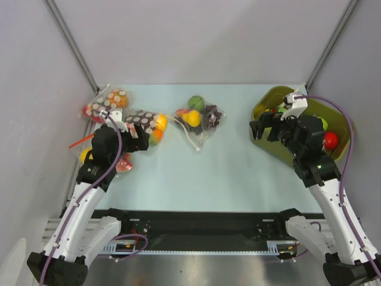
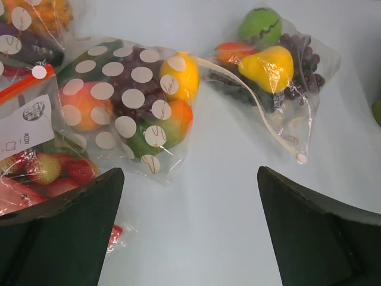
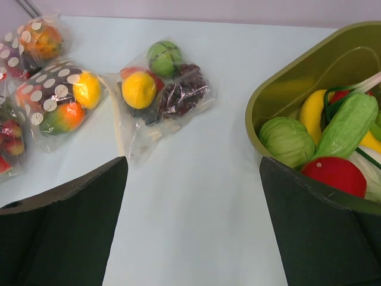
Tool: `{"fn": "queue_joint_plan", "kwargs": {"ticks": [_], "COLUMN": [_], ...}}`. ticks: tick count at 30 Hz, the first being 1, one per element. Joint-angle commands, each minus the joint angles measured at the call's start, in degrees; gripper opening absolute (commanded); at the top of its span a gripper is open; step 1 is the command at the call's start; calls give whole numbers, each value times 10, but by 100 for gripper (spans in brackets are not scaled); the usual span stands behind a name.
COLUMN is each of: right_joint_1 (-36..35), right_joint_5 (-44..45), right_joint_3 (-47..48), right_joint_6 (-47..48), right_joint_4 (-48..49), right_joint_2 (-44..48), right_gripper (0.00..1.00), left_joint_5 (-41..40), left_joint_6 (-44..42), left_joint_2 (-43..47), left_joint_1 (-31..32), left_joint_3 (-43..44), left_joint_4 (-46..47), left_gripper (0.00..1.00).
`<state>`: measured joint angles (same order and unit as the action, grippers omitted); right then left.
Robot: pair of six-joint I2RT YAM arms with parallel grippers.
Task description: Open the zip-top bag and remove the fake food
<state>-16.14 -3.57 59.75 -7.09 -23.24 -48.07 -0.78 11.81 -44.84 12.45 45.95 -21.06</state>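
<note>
The zip-top bag lies at the middle back of the table, clear and crinkled, its zip edge toward the front. Through the plastic show the fake food pieces: a green round fruit, a yellow pear, dark grapes and an orange-red piece. My left gripper hovers open to the bag's left, over bare table. My right gripper stands open to the bag's right, nothing between its fingers. The bag is ahead and left of it.
A dark white-dotted bag of toy fruit lies just left of the clear one. A bag with a red zip strip and another dotted bag sit at far left. An olive bowl with toy vegetables stands at right.
</note>
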Motion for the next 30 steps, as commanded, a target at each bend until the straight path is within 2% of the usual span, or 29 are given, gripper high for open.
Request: {"fn": "queue_joint_plan", "kwargs": {"ticks": [1,5,6,9,10,14,19,20,22,30], "right_joint_1": [0,0,0,1,2,2,3,3,3,4], "right_joint_5": [-6,-13,-12,-8,-8,-6,-3,-4,-7,-25], "right_joint_3": [-7,-9,-8,-3,-3,-6,-2,-2,0,19], "right_joint_6": [-5,-6,-4,2,2,3,3,2,2,-6], "right_joint_4": [36,42,40,26,21,8,-6,-7,-12,-31], "right_joint_2": [9,4,1,6,8,25,44,47,49,62], "right_gripper": [99,99,99,99,99,99,100,100,100,100], "left_joint_5": [-41,-68,-89,-94,-74,-40,-4,3,27,43], "left_joint_6": [36,107,117,144,151,162,181,186,198,221], "left_joint_2": [-14,-54,-77,-175,-221,-306,-369,-378,-407,-501], "left_joint_1": [25,90,124,168,173,183,184,184,184,185], "left_joint_3": [38,19,24,46,49,51,34,32,34,59], "left_joint_4": [15,82,87,112,135,185,268,281,303,333], "left_gripper": [100,100,100,100,100,100,98,92,87,86]}}
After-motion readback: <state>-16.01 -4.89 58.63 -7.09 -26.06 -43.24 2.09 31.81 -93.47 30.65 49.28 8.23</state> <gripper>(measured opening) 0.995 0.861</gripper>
